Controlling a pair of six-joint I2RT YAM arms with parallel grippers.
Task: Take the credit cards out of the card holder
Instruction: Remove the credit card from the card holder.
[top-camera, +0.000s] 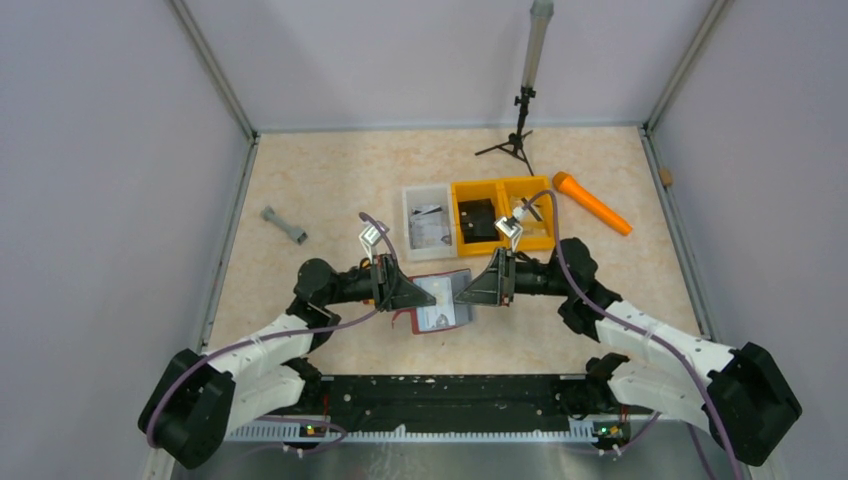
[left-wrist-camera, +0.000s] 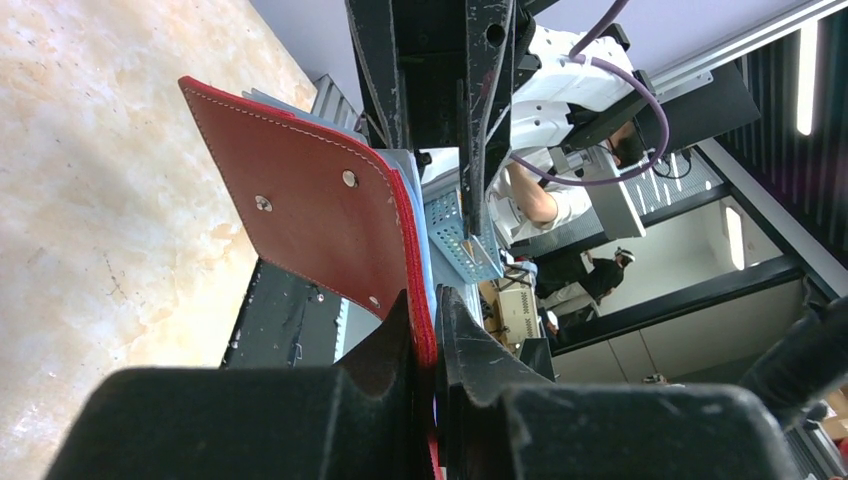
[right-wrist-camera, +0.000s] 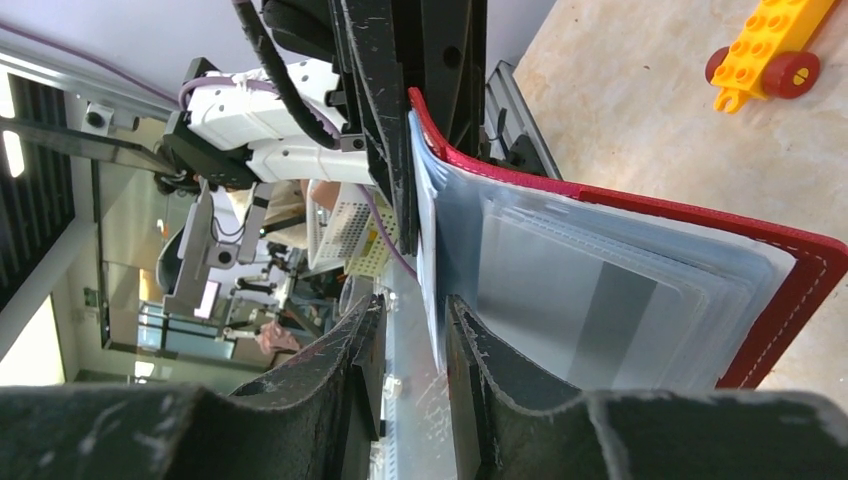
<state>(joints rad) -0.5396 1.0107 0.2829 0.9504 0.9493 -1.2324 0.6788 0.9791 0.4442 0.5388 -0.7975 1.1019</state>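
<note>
Toward the left edge of the desk, well apart from everything else: a small grey dumbbell-shaped piece, lying flat.

Left gripper reaches to mid-desk, nearer the near edge than the far one. It is clamped on the red stitched rim of the card holder. In the left wrist view both fingers press that rim, and the maroon outer cover fans away from them with three metal studs showing.

The holder is open between the two grippers, its pale inner leaves toward the right arm.

Right gripper meets it from the other side. Its fingers stand apart with a clear gap. The edge of the clear sleeves lies in that gap, not pinched.

Credit cards sit inside the sleeves: pale grey, one with a darker stripe. Count cannot be told.

A yellow toy block with red wheels lies on the desk beyond the holder (right wrist view only).

Toward the far edge:
- clear bin with dark and white contents
- orange bin beside it, with a black object in its left compartment
- orange cone-shaped tool just right of that
- black tripod at the far edge
</note>
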